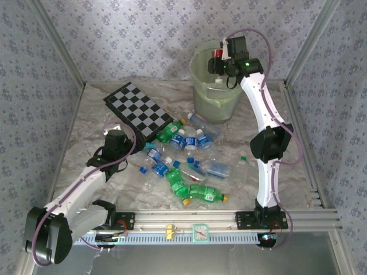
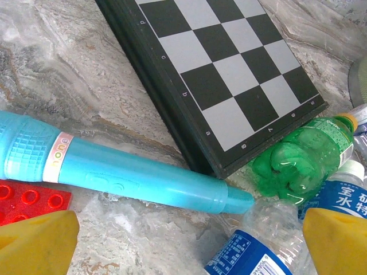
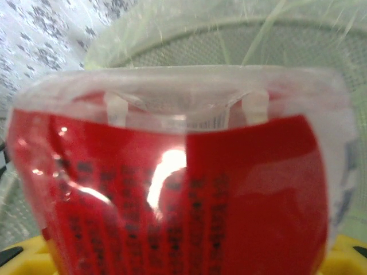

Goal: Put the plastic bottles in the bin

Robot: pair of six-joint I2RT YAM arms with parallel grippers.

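Right fingers (image 3: 344, 258) pinch a clear red-labelled plastic bottle (image 3: 183, 189); centre it over the round yellow-green bin (image 1: 215, 103), then release. Left fingers (image 2: 37, 243) spread.

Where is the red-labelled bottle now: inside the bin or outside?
Outside: the right fingers grip the red-labelled bottle over the bin's open top, not released.

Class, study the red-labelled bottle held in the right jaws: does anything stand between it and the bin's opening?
Nothing visible does. The red-labelled bottle, clamped in the right gripper, hangs over the bin, and the right wrist view shows the bin's lined mouth open just behind the bottle.
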